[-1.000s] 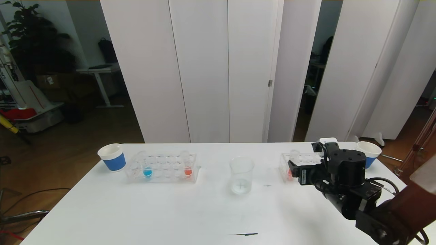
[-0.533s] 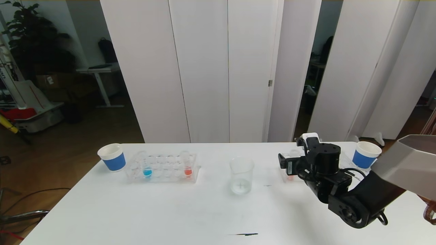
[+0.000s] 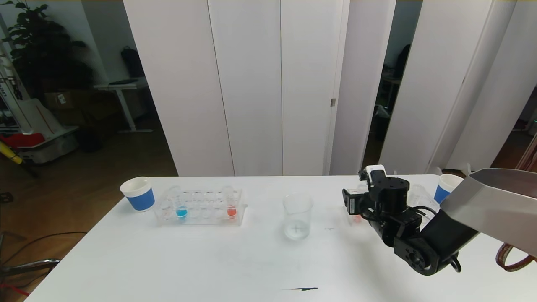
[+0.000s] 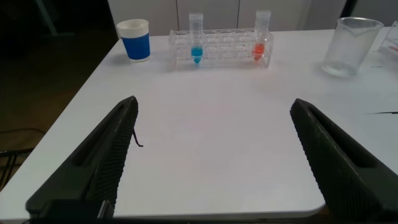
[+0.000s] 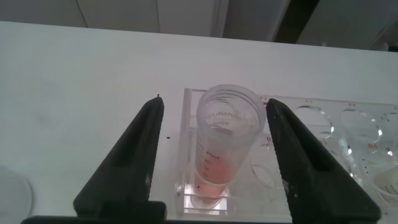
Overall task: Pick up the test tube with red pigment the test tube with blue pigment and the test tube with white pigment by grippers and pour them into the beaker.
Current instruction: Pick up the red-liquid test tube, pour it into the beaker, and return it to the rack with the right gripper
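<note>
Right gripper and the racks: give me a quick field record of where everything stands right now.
right gripper: open, fingers either side of a red tube standing in the right rack, not yet closed on it
left gripper: open, off the table's near edge, idle
left rack: holds blue tube and a second red tube, both upright
beaker: mid-table, upright, between the racks
white tube: cannot tell
paper cups: one left, one right

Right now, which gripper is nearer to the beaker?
Right. The right gripper hovers over the rack beside the beaker; the left gripper waits off the table's near edge.
</note>
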`<action>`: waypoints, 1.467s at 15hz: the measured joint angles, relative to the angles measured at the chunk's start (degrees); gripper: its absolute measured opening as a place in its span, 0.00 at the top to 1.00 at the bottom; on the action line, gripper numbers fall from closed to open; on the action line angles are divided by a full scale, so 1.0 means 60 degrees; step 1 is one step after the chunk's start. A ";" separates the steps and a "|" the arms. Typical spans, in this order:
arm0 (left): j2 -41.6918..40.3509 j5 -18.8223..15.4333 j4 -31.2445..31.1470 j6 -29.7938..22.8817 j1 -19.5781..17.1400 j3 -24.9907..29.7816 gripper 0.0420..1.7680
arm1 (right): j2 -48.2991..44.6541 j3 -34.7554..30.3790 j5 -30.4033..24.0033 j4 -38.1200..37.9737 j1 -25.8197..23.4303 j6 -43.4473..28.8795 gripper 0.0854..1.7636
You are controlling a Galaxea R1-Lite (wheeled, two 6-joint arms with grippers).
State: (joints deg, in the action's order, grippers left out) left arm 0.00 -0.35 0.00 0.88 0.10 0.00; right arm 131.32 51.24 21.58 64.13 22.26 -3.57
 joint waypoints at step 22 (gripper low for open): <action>0.0000 0.0004 0.0000 0.0000 0.0000 0.0000 0.01 | -0.1026 0.1046 -0.0768 -0.0776 -0.0234 -0.0061 0.71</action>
State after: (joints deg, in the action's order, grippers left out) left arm 0.00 -0.33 0.00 0.88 0.10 0.00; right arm 125.16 57.52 16.97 59.48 20.86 -3.94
